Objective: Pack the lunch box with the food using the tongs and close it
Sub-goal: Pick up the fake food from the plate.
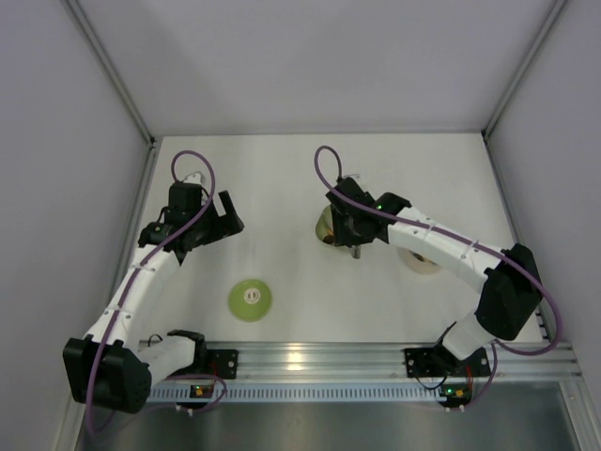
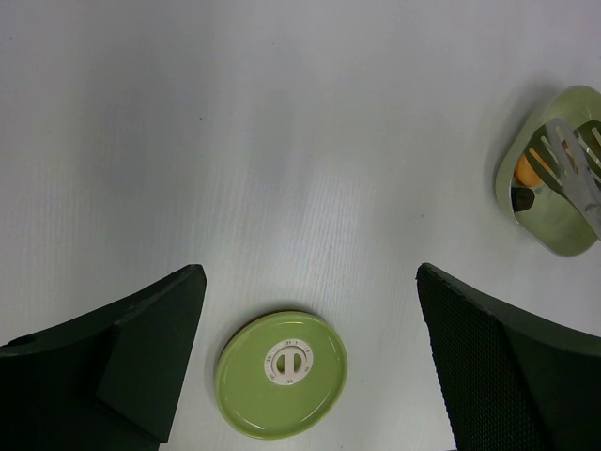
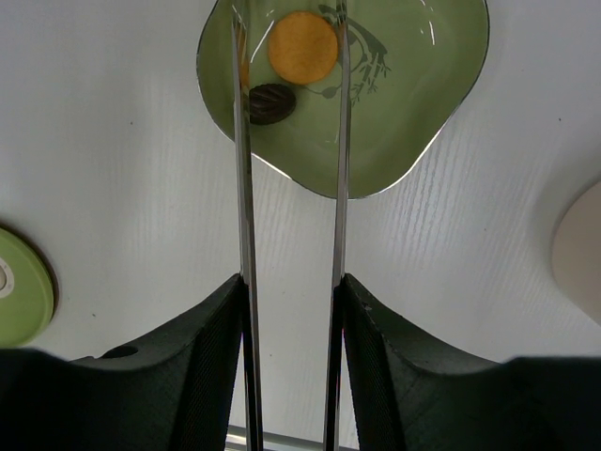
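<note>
In the right wrist view my right gripper (image 3: pixel 291 282) is shut on the silver tongs (image 3: pixel 242 188), whose two arms stand apart and reach over the light-green lunch box. An orange chunk of food (image 3: pixel 302 45) lies between the arms, and a dark brown chunk (image 3: pixel 271 103) lies by the left arm. A round beige bowl sits right of the lunch box, partly under my right arm. The lunch box's green lid (image 2: pixel 282 374) lies flat on the table below my left gripper (image 2: pixel 310 282), which hangs open and empty. Seen from above, my right gripper (image 1: pixel 346 228) is over the lunch box.
White walls close the table on the left, back and right. An aluminium rail (image 1: pixel 310 357) runs along the near edge by the arm bases. The lid (image 1: pixel 251 301) lies between the two arms near that rail.
</note>
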`<state>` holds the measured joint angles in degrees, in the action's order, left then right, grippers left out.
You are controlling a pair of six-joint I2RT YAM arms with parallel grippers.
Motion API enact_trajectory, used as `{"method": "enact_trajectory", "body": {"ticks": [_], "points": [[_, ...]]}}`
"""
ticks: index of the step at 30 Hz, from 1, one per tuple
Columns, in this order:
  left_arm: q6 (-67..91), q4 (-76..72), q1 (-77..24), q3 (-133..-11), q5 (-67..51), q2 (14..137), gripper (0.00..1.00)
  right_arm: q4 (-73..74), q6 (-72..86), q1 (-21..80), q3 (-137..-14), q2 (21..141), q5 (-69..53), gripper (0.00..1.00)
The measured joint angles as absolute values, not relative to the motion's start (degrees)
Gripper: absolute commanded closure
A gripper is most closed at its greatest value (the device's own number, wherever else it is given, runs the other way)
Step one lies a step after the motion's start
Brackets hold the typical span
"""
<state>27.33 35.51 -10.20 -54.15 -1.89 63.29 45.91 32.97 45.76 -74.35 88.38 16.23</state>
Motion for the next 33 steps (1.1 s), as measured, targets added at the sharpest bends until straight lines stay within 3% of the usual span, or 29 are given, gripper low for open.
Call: {"method": "enact_trajectory", "body": {"ticks": [18,28,33], "points": [[27.33,35.51,-10.20,-54.15,-1.87,63.29,0.01,46.37,32.53,46.02,-70.48,88.38,15.53,0.57],[27.33,35.51,-10.20,-54.15,-1.87,63.29,0.01,46.44,32.53,46.13,-70.13,88.25,15.33,0.69],[27.31,35.51,-10.20,-54.15,-1.87,63.29,0.01,46.68,32.53,46.15,-70.13,87.74,15.77,0.69]]}}
